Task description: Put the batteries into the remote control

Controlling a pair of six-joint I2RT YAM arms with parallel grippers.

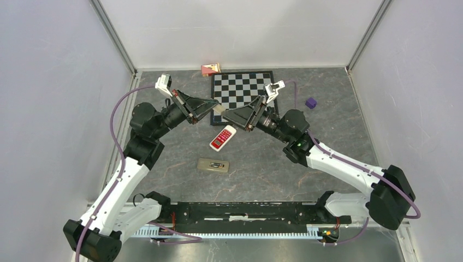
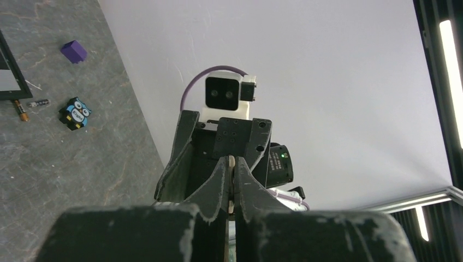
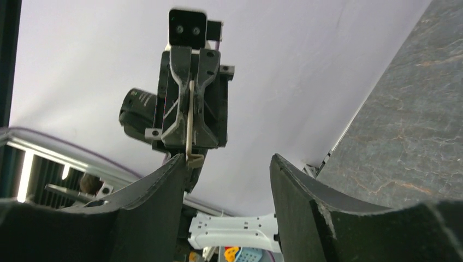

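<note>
A beige remote control lies on the table in front of the arms, back up, with a dark cell showing in its open bay. Two loose batteries lie by the checkerboard's corner. Above the table my left gripper is shut on a thin beige cover plate, seen edge-on. My right gripper faces it, open and holding nothing. Its left finger stands just beside the plate's hooked end.
A red-and-white keypad remote lies under the two grippers. The checkerboard sits at the back, a purple cube to its right, and an owl figure near the batteries. A small red box stands by the back wall.
</note>
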